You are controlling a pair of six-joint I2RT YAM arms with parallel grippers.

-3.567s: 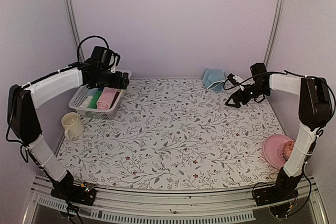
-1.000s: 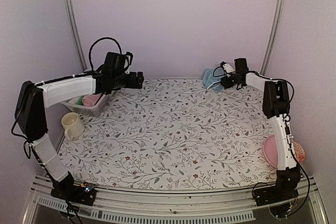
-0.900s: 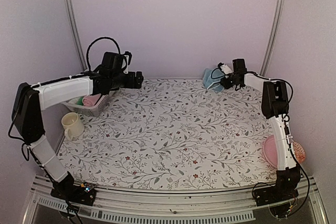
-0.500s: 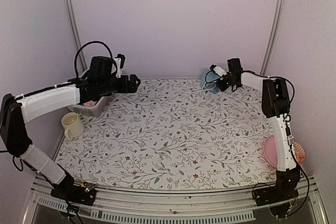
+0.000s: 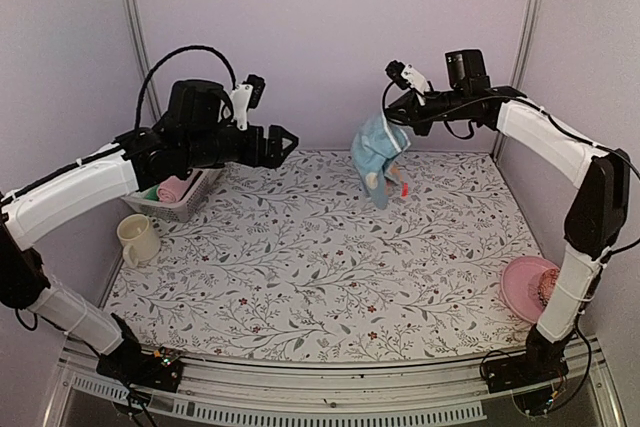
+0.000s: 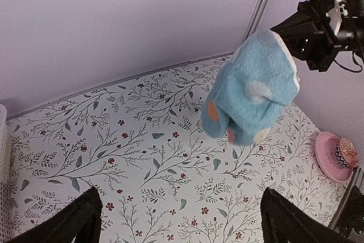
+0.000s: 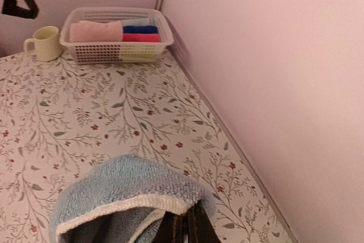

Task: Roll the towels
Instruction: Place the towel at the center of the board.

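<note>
At the far left we see a cream mug (image 5: pixel 138 239) on the flowered table (image 5: pixel 320 277). Just behind it is a white basket (image 5: pixel 180 210) holding the pale pink towel (image 5: pixel 176 188), which lies rolled beside bright cloth tubes (image 7: pixel 140 37). Our left gripper (image 5: pixel 284 141) hovers above the back left of the table, its jaws spread wide and holding nothing. To its right the light blue towel (image 5: pixel 378 155) hangs bunched in the air, clear of the table, with its orange mark (image 6: pixel 211 110) showing. Our right gripper (image 5: pixel 396 113) is clamped on the top of that towel. At the far right a pink plate (image 5: pixel 525 282) sits near the table's edge.
</note>
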